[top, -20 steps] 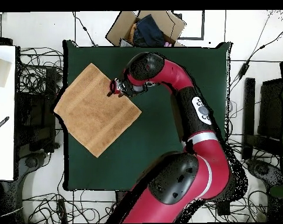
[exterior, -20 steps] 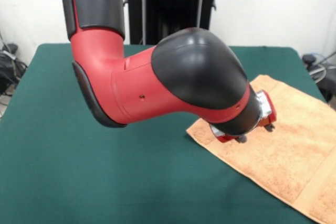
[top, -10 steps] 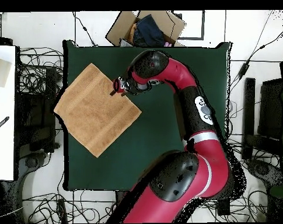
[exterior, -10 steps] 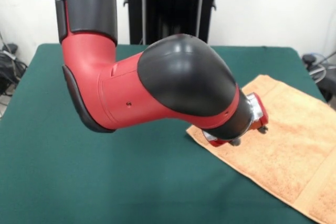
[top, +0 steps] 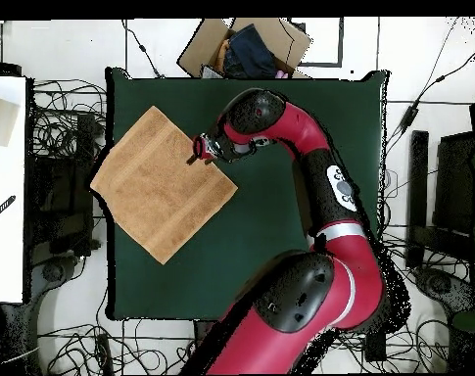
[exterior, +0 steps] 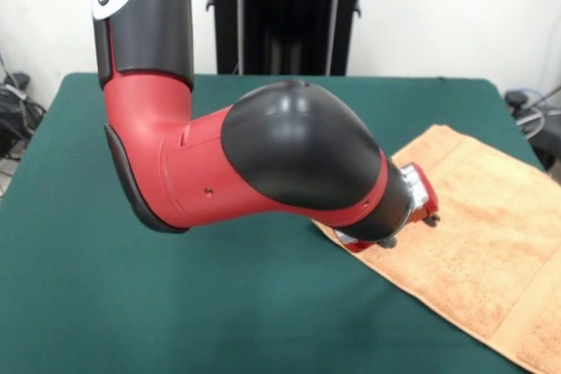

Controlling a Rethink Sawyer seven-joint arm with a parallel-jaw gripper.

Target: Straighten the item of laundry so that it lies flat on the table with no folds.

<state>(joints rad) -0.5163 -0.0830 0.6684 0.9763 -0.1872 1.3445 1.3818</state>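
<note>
Fingers (exterior: 405, 227) were open in the front view, having slid leftward along the towel (exterior: 478, 247), which lay spread at lower right of the green bench (exterior: 131, 304). Overhead, the fingers (top: 199, 152) had crept right, the towel (top: 158, 186) flat at upper left — seemingly finished.

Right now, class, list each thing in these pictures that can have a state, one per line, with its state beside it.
towel: spread flat on the table, no folds visible, one corner past the table's edge.
gripper: over the towel's edge; open.
table: bears the towel.
cardboard box: open, dark cloth inside.
</note>
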